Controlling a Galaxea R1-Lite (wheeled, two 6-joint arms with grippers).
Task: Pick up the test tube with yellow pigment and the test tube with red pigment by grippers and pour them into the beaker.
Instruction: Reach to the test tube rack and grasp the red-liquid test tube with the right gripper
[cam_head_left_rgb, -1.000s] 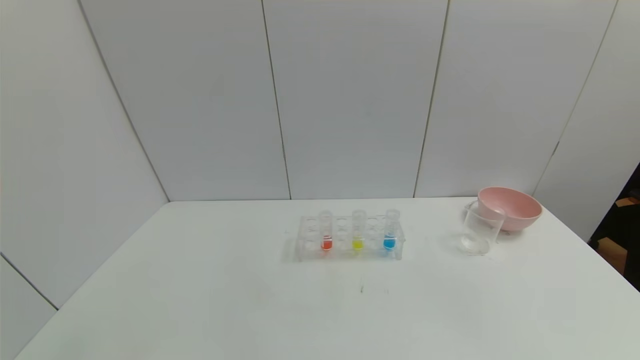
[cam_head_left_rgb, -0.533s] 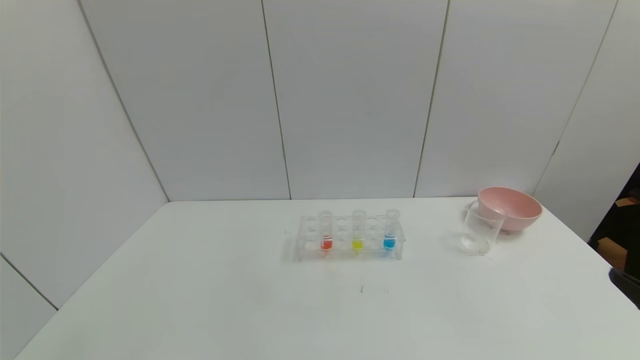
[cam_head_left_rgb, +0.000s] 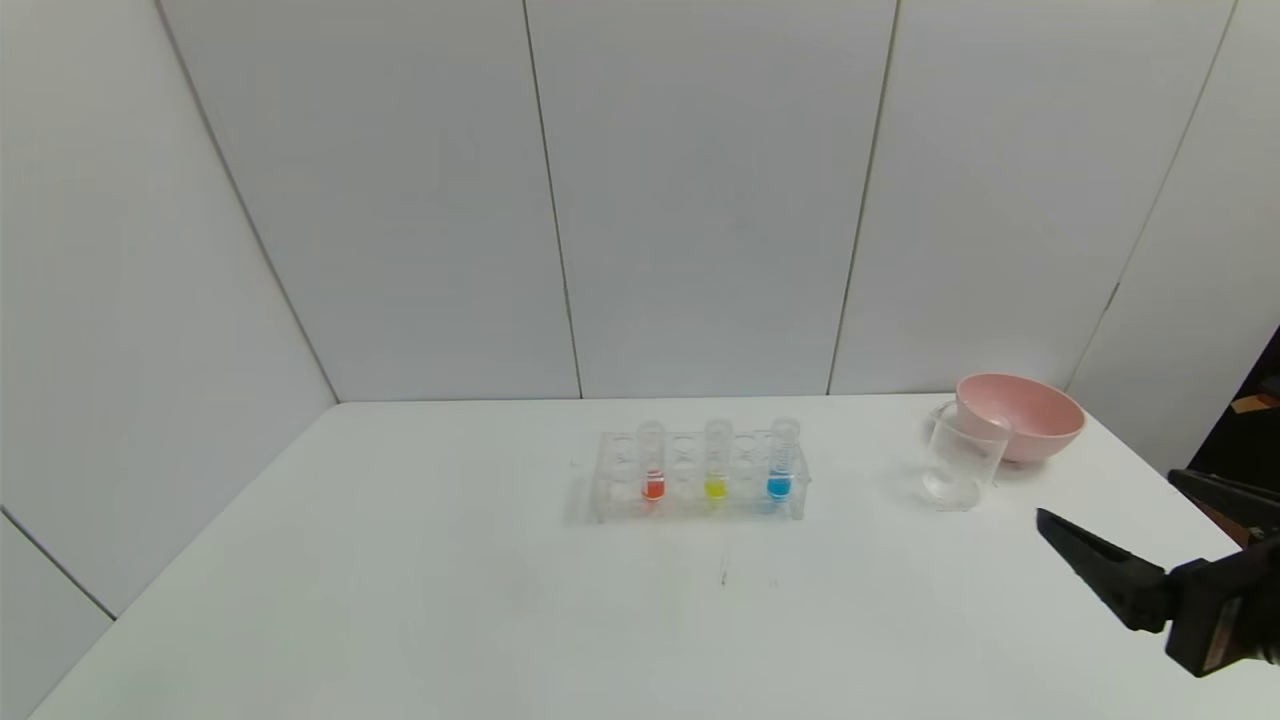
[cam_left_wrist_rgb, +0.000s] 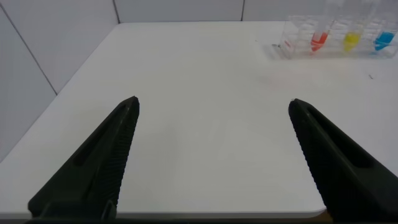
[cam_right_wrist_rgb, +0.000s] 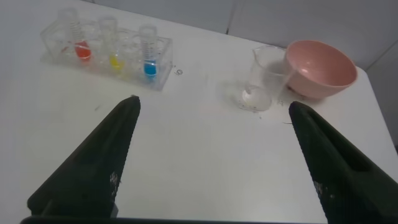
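The test tube with red pigment (cam_head_left_rgb: 653, 468) and the test tube with yellow pigment (cam_head_left_rgb: 716, 466) stand upright in a clear rack (cam_head_left_rgb: 610, 490) at the table's middle. The beaker (cam_head_left_rgb: 962, 462) stands upright to the right of the rack. My right gripper (cam_head_left_rgb: 1106, 495) hovers open at the near right, short of the beaker, with nothing between its fingers. From its wrist I see the red tube (cam_right_wrist_rgb: 81, 46), the yellow tube (cam_right_wrist_rgb: 115, 56) and the beaker (cam_right_wrist_rgb: 262, 81) beyond the right gripper (cam_right_wrist_rgb: 213, 102). My left gripper (cam_left_wrist_rgb: 213, 101) is open over the table's near left part, far from the red tube (cam_left_wrist_rgb: 319, 38) and yellow tube (cam_left_wrist_rgb: 352, 38).
A tube with blue liquid (cam_head_left_rgb: 781, 466) stands at the rack's right end. A pink bowl (cam_head_left_rgb: 1018, 415) sits right behind the beaker, near the table's (cam_head_left_rgb: 400, 600) far right corner. White wall panels close the back and left.
My right gripper has come into the head view from the lower right and moved inward over the table. The tubes, rack, beaker and bowl have not moved.
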